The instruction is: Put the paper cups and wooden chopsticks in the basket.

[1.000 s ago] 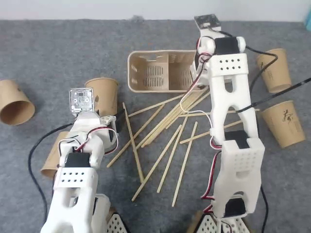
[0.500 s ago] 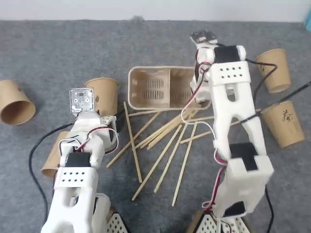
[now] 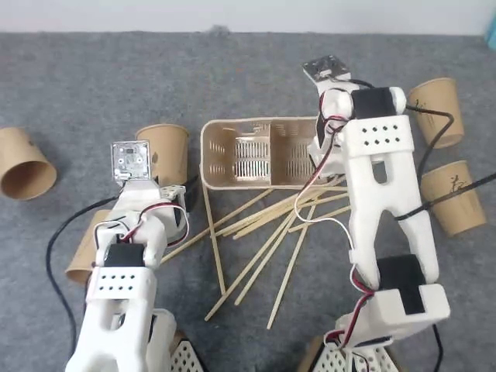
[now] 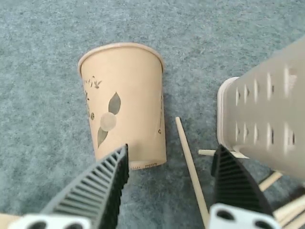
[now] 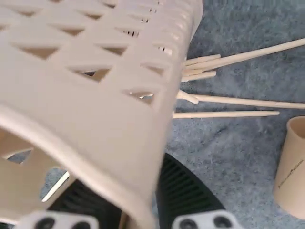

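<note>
From above, the basket (image 3: pixel 204 155) sits in the middle, chopsticks (image 3: pixel 256 232) fanned out against its near side, cups (image 3: pixel 438 112) scattered around. Left wrist: left gripper (image 4: pixel 172 150) gapes wide over one tipped cup (image 4: pixel 124 105). Right wrist: right gripper (image 5: pixel 143 195) is clamped on the basket wall.

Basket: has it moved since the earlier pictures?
Yes. The basket has come toward the arms' bases: its near edge, earlier beside the middle of the unmoved paper cup on its left, is now level with that cup's near end.
</note>
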`<action>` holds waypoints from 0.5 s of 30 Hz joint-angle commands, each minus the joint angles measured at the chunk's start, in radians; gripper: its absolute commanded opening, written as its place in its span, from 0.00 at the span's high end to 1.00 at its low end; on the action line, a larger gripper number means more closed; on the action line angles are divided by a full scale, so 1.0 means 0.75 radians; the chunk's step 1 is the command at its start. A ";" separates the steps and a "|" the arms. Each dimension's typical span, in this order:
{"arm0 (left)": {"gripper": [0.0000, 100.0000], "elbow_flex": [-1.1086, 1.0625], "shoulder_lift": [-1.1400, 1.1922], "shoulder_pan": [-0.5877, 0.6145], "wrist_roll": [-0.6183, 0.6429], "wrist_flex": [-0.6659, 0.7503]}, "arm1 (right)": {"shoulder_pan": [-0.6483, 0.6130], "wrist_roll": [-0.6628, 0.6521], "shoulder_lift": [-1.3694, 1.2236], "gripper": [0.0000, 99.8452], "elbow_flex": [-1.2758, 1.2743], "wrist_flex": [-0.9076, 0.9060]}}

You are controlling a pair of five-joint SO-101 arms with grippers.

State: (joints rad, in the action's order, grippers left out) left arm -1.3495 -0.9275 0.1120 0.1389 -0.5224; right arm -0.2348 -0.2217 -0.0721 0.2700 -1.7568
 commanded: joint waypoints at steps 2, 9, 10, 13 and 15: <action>0.73 0.007 -0.037 0.006 -0.010 0.029 | -0.003 -0.023 -0.079 0.99 0.258 -0.052; 0.73 0.007 -0.037 0.006 -0.010 0.029 | -0.007 0.049 -0.249 0.88 0.391 -0.052; 0.73 0.007 -0.037 0.006 -0.010 0.029 | -0.011 0.055 -0.257 0.87 0.411 -0.052; 0.73 0.007 -0.037 0.006 -0.010 0.029 | -0.005 0.145 -0.257 0.87 0.477 -0.052; 0.73 0.007 -0.037 0.006 -0.010 0.031 | -0.001 0.194 -0.257 0.87 0.532 -0.054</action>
State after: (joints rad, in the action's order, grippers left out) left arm -1.3495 -0.9275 0.1120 0.1389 -0.5224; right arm -0.2363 -0.1297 -0.2793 0.5785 -1.7568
